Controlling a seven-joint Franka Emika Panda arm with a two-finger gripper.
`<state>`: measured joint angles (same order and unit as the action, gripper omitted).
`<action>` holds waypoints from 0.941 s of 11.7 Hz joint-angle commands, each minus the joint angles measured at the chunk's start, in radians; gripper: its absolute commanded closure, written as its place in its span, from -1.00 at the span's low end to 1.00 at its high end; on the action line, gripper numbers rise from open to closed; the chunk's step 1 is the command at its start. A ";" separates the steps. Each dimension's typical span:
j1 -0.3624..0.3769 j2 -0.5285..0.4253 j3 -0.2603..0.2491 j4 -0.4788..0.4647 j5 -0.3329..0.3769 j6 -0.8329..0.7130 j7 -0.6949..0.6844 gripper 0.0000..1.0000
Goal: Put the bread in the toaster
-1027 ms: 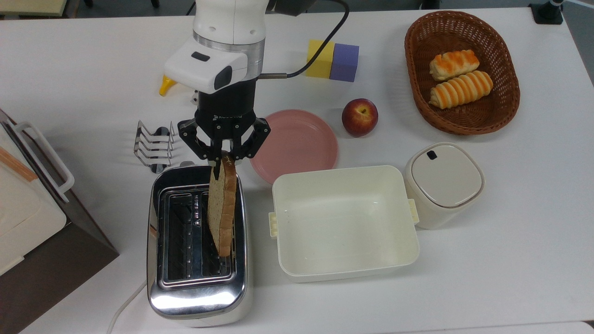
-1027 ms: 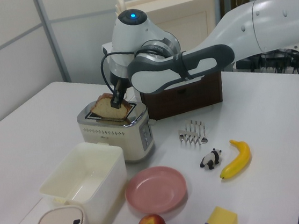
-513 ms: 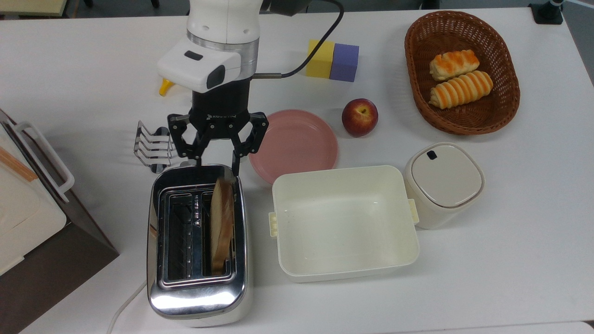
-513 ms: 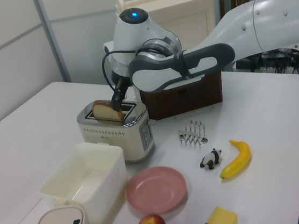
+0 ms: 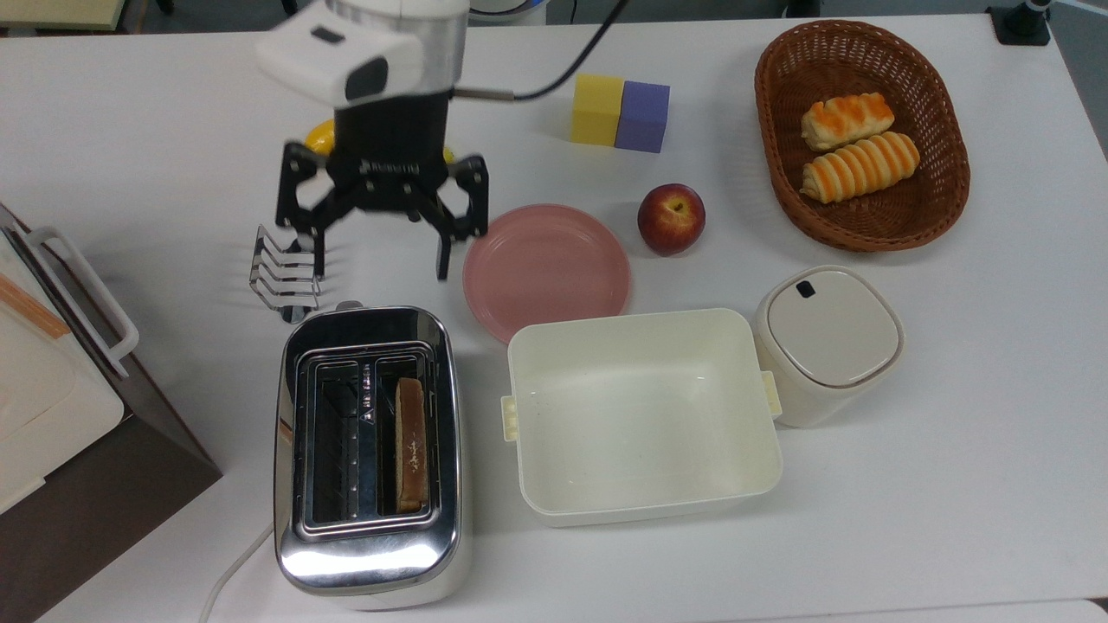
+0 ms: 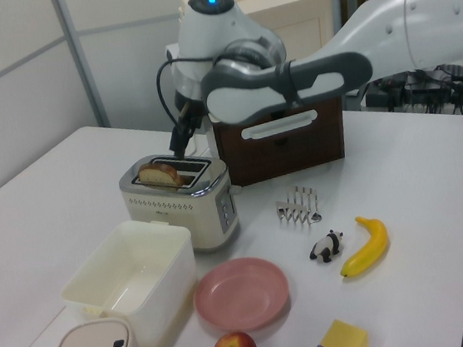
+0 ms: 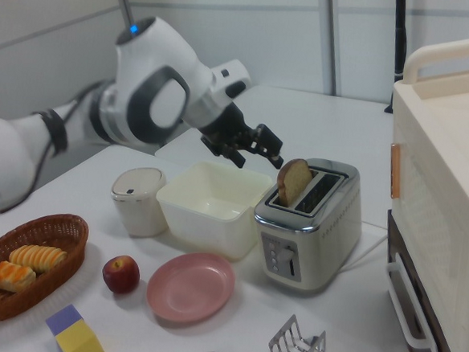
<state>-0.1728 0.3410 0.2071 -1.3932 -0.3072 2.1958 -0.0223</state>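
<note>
1. One empty gripper [image 5: 379,256] is pictured with its jaws spread wide, held above the table [image 5: 130,138] just behind the toaster [image 5: 368,450] and clear of it.
2. The bread [image 5: 411,443] is seen standing on edge in the toaster slot nearer the cream tub [image 5: 640,414], at the top view's right; in the right view its rounded top [image 7: 293,180] pokes well above the chrome.
3. The slice is judged only partly seated: it may be left proud of the slot unless the carriage is pressed down, and a careless pass of the arm could catch the exposed crust and tip it out.
4. A small wire rack [image 5: 287,275] is found right under one fingertip in the top view, and the pink plate [image 5: 547,270] just beside the other, so a sideways drop could be expected to snag either.
5. Open room is offered upward and toward the bare table at the top view's upper left; the brown cabinet [image 5: 78,450] hems in the toaster's far side, and the tub crowds the near one.
</note>
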 commanded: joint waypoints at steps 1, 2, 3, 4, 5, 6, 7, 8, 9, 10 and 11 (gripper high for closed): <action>-0.004 -0.158 -0.006 0.008 0.077 -0.316 0.035 -1.00; -0.007 -0.207 -0.018 0.025 0.139 -0.412 0.027 -1.00; -0.011 -0.249 -0.044 0.023 0.164 -0.473 0.016 -1.00; -0.011 -0.278 -0.058 0.022 0.186 -0.549 0.007 -1.00; -0.008 -0.293 -0.070 0.022 0.215 -0.603 -0.013 -1.00; -0.004 -0.316 -0.074 0.008 0.220 -0.663 -0.013 -1.00; -0.002 -0.323 -0.074 0.000 0.223 -0.683 -0.017 -1.00; 0.002 -0.324 -0.072 -0.001 0.224 -0.697 -0.016 -1.00; 0.013 -0.323 -0.071 0.000 0.241 -0.700 -0.014 -1.00; 0.031 -0.324 -0.071 0.000 0.263 -0.702 -0.011 -1.00; 0.035 -0.329 -0.071 -0.003 0.282 -0.715 -0.011 -1.00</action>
<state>-0.1673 0.0470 0.1474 -1.3591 -0.0727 1.5050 -0.0186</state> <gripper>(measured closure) 0.000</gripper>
